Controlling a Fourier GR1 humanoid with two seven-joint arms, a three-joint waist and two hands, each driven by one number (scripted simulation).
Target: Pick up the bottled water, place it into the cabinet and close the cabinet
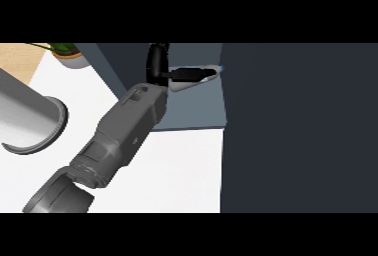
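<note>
Head view — one left hand [159,59] curled round one bottle [186,86], inside one cabinet [196,107]. On the counter [184,165] beside — one plant pot [72,60], one grey cylinder [29,120].

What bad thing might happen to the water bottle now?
The bottled water looks tilted sideways in the fingers of the left hand, so it might roll on the cabinet shelf once let go. It sits close to the dark panel on the right and may bump it. The forearm lies across the shelf's front, so it would probably block closing.
</note>
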